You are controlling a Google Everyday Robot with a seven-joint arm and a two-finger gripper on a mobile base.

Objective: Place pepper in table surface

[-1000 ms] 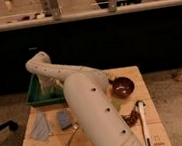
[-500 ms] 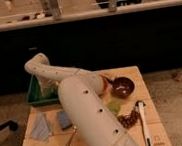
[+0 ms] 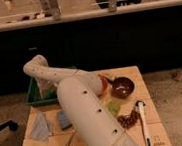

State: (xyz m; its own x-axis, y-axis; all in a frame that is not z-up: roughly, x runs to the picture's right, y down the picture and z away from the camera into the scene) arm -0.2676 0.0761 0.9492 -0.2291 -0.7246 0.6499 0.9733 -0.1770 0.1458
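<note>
The table surface (image 3: 151, 105) is pale tan planked wood, filling the lower middle of my feed under the smooth white, hole-dotted arm (image 3: 87, 113). The gripper (image 3: 45, 91) is down in the green rectangular tray (image 3: 33, 97) at the table's back-left corner, and I can't tell if it's open or holding anything. I can't pick out the pepper for sure. There's a soft green lump (image 3: 114, 107) on the wood near a round dark bowl (image 3: 122, 87).
</note>
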